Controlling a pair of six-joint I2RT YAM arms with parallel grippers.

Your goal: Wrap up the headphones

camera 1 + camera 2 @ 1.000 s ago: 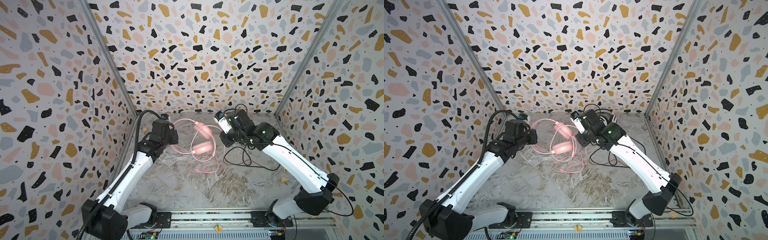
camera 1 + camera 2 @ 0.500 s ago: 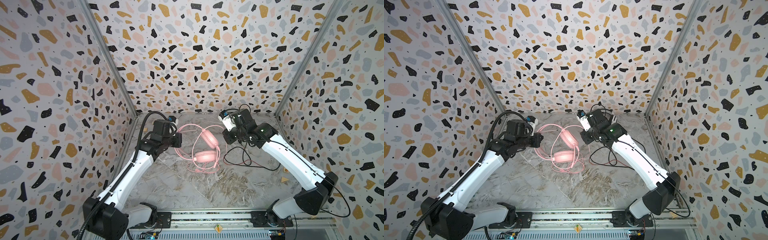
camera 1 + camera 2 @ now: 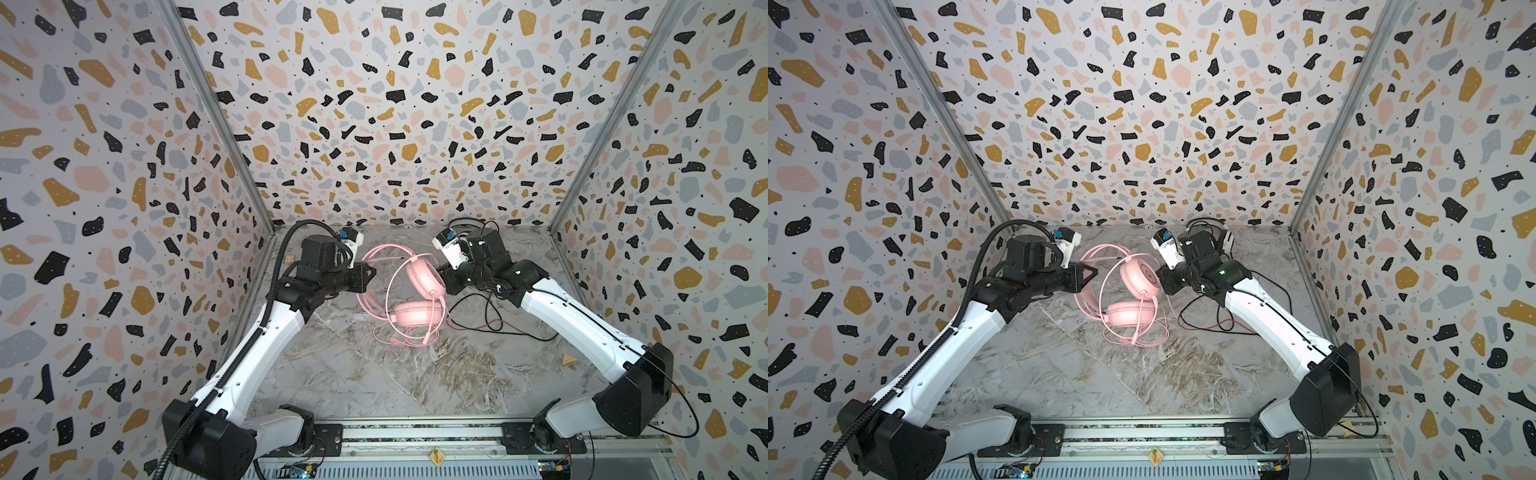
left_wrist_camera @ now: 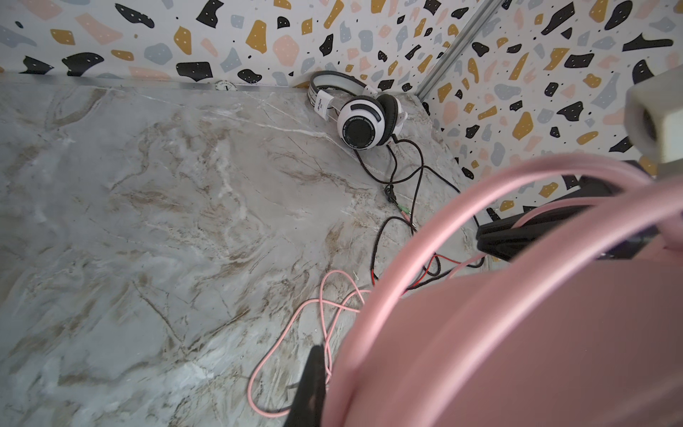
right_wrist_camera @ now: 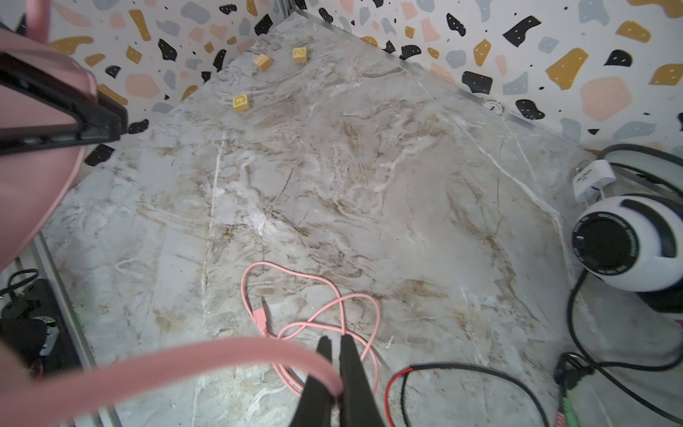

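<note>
Wrapping looks barely begun. The pink headset (image 3: pixel 424 276) is held between both arms over the table (image 3: pixel 374 374). The left gripper (image 3: pixel 369 275) is clenched on its headband, and the right gripper (image 3: pixel 444 277) is pinched tight on the thin pink cable opposite. Beneath it the pink cable (image 5: pixel 260 318) lies in loose loops, unwound. Well apart, behind it to the right, the white-and-black headset (image 4: pixel 364 120) sits untouched with its black cable (image 5: pixel 570 310) sprawled. Both cords are left to wrap.

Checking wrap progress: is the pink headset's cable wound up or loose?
Loose. The pink cable trails from the pink headset in slack loops on the table, its plug lying free.
</note>
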